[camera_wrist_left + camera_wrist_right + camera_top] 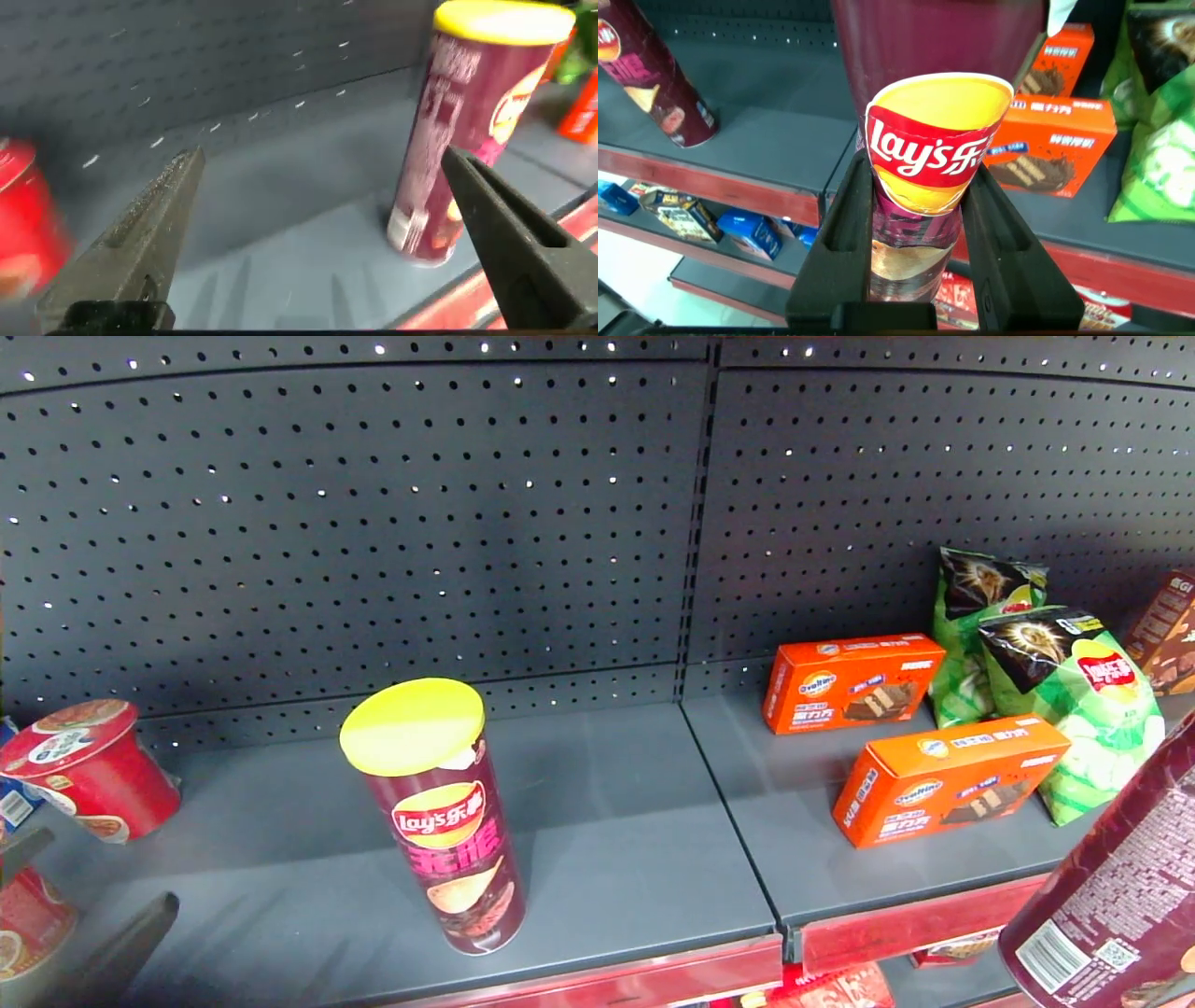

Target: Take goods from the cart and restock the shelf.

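Note:
A maroon chips can (pixel 439 812) with a yellow lid stands upright on the grey shelf (pixel 616 840), near its front edge. My left gripper (pixel 322 205) is open just left of this can (pixel 467 140), and its dark fingers (pixel 131 933) show at the lower left of the head view. My right gripper (pixel 924 187) is shut on a second chips can (pixel 938 168). It holds that can (pixel 1111 887) tilted in front of the shelf's right section, below the orange boxes. The standing can (pixel 659 75) lies off to the side of it.
Two red noodle cups (pixel 89 770) sit at the shelf's left end. Two orange boxes (pixel 948 779) and green chip bags (pixel 1074 700) fill the right section. Brown boxes (pixel 1167 635) stand at the far right. A pegboard wall (pixel 373 523) backs the shelf. A lower shelf (pixel 691 215) holds small goods.

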